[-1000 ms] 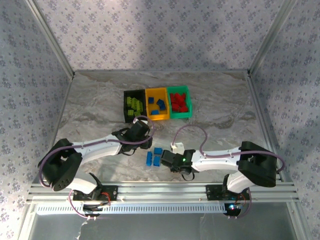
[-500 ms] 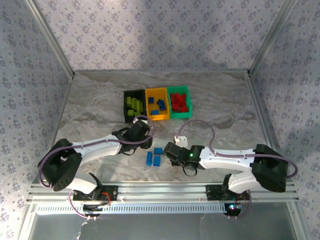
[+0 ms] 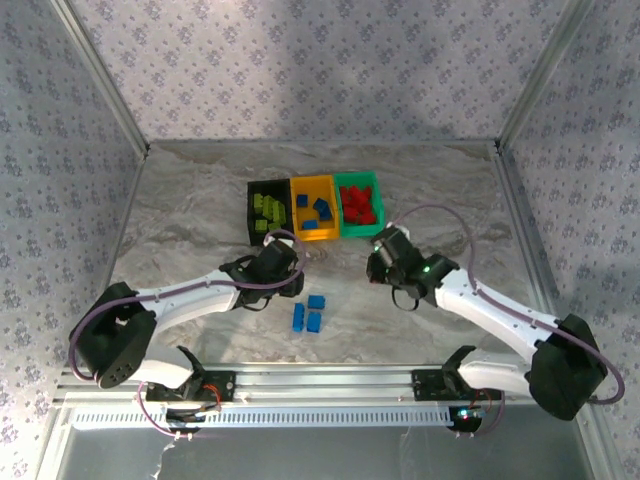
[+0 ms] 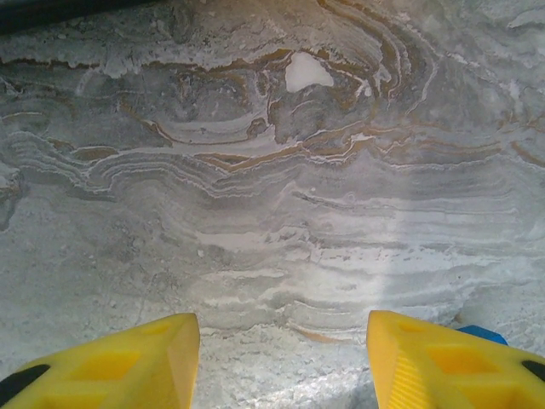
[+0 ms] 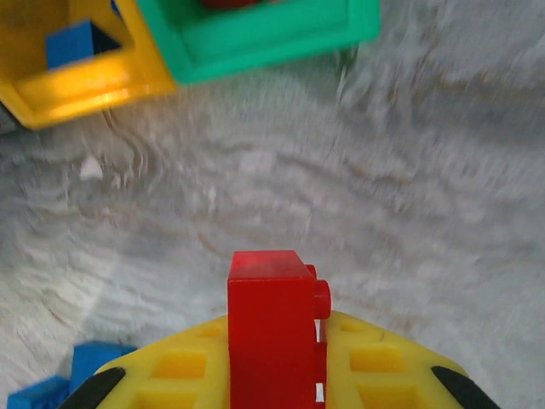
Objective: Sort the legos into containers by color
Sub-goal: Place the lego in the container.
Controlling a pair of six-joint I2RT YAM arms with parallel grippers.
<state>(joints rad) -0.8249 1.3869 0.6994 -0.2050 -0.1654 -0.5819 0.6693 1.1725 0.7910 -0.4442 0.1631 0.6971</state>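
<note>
Three containers stand side by side at mid-table: a black bin with lime legos, an orange-yellow bin with blue legos, and a green bin with red legos. My right gripper hangs in front of the green bin, shut on a red lego that stands upright between its yellow fingers. My left gripper is open over bare marble, with nothing between its fingers. Three blue legos lie loose on the table just right of the left gripper.
The marble tabletop is fenced by patterned walls and metal posts. The orange-yellow bin's corner and loose blue legos show at the left of the right wrist view. One blue lego peeks past the left gripper's right finger.
My right gripper shut on the red lego near the blue ones, lifted it and swung it back-right toward the bins. The left arm barely moved.
</note>
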